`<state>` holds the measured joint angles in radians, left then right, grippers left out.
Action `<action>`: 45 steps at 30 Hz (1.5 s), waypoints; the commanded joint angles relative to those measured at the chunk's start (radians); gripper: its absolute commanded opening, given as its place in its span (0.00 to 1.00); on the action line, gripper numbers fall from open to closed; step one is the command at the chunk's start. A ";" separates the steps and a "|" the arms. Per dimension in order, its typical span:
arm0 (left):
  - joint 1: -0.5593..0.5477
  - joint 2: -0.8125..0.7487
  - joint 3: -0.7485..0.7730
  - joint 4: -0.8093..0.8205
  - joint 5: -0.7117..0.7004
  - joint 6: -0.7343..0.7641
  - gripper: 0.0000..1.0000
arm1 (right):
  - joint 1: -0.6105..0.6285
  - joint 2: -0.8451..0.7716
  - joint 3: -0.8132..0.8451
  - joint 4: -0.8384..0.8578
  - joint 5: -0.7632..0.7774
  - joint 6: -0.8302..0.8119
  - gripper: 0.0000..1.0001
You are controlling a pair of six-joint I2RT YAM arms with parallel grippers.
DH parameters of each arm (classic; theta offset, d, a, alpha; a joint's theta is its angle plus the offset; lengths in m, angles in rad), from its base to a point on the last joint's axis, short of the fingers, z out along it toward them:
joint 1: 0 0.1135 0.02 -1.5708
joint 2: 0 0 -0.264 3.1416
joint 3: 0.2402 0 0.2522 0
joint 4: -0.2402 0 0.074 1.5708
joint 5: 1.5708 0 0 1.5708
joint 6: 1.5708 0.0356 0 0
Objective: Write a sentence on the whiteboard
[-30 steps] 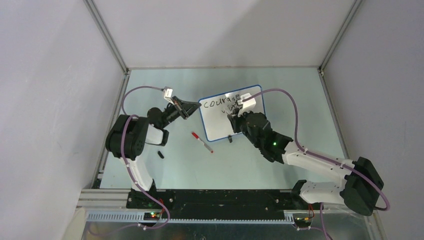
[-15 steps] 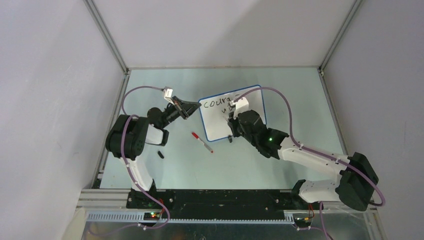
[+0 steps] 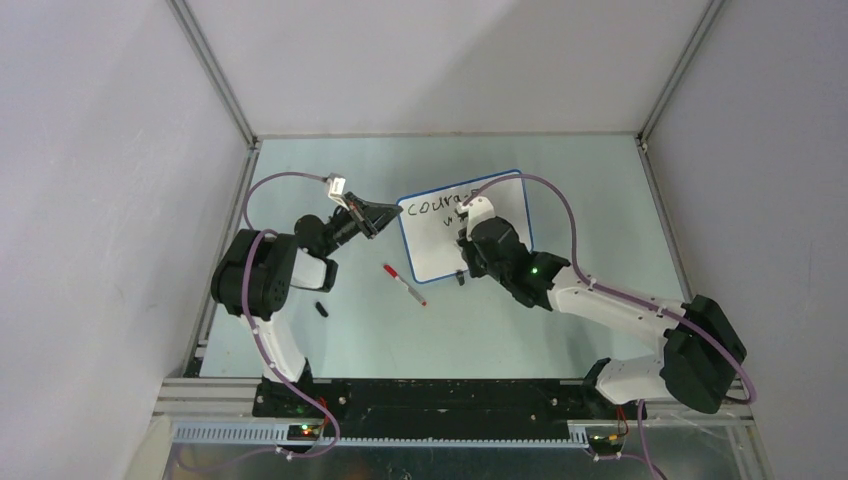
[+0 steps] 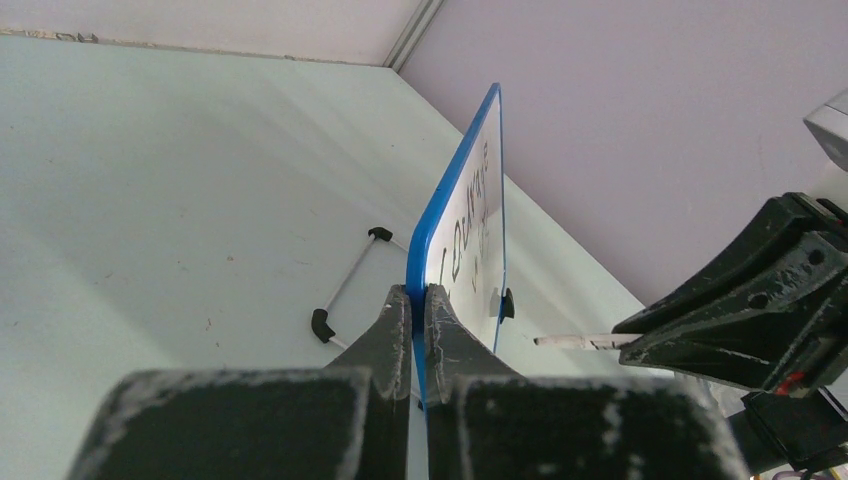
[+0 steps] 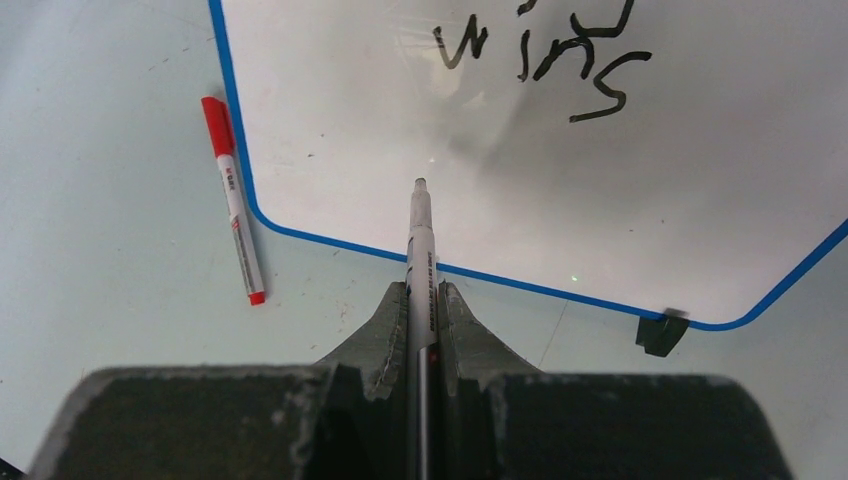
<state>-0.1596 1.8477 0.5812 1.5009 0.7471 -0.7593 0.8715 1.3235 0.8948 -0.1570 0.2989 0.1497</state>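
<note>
The whiteboard (image 3: 432, 250) stands tilted at the table's middle, and its blue rim (image 4: 440, 215) is pinched at the left edge by my left gripper (image 3: 380, 221), which is shut on it (image 4: 418, 298). The sentence reads "coura" (image 3: 428, 208) in the top view, the rest partly hidden by my right arm. The right wrist view shows "wins" (image 5: 545, 55). My right gripper (image 5: 421, 295) is shut on a white marker (image 5: 420, 235). Its tip points at the blank board (image 5: 700, 190) below "wins"; I cannot tell whether it touches.
A red-capped marker (image 3: 404, 284) lies on the table left of the board's lower corner (image 5: 232, 195). A small black piece (image 3: 321, 309) lies near the left arm. One black foot (image 5: 660, 332) of the board shows under its lower rim.
My right gripper has moved with the marker down across the board, now covering the end of the first word. The left gripper and the board have stayed still.
</note>
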 commanded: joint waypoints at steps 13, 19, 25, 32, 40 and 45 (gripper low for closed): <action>-0.005 -0.019 -0.009 0.030 0.028 0.060 0.00 | -0.057 0.067 0.084 -0.045 -0.008 0.031 0.00; -0.005 -0.019 -0.007 0.030 0.028 0.060 0.00 | -0.057 0.081 0.083 -0.048 0.021 0.036 0.00; -0.005 -0.018 -0.006 0.030 0.028 0.058 0.00 | -0.058 0.087 0.084 -0.045 0.050 0.036 0.00; -0.005 -0.017 -0.005 0.030 0.029 0.058 0.00 | -0.057 0.092 0.083 -0.034 0.076 0.035 0.00; -0.005 -0.016 -0.004 0.030 0.030 0.057 0.00 | -0.060 0.089 0.084 -0.001 0.083 0.027 0.00; -0.005 -0.015 -0.002 0.030 0.029 0.057 0.00 | -0.066 0.087 0.099 -0.015 0.090 0.028 0.00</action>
<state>-0.1596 1.8477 0.5812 1.5009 0.7475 -0.7593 0.8139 1.4151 0.9356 -0.2020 0.3595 0.1757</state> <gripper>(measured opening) 0.018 0.133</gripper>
